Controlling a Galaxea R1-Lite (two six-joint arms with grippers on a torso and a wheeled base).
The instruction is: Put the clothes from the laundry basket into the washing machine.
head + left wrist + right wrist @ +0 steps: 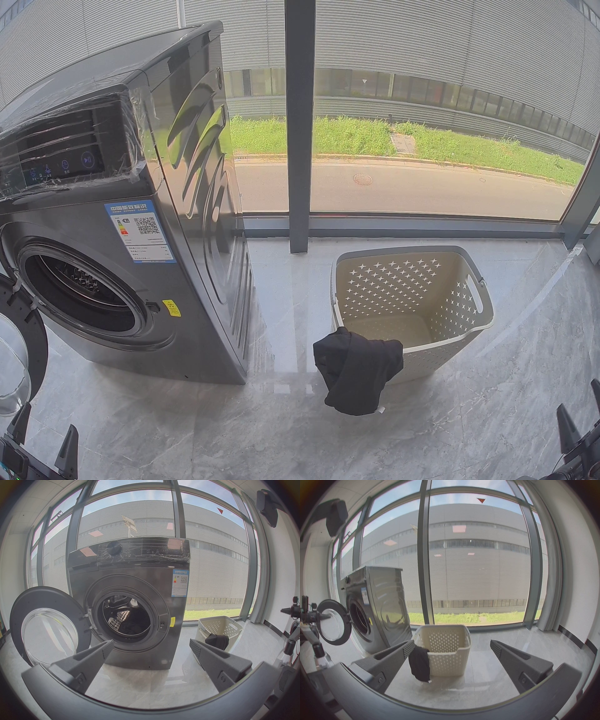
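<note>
You had both grippers low and close to the robot, well apart from the clothes; the left gripper (151,642) stood with its fingers spread wide and nothing between them, facing the washing machine (131,605), whose round door (47,627) hung swung open beside the drum mouth; the right gripper (452,642) was spread the same way, holding nothing, and faced the laundry basket (447,648); the basket stood on the marble floor (250,431) beside the machine, near the window; a black garment (356,375) lay draped over the basket's near rim, at the corner closer to the machine, most of it hanging down the outer wall; it hung ahead of your right gripper, touching neither one.
</note>
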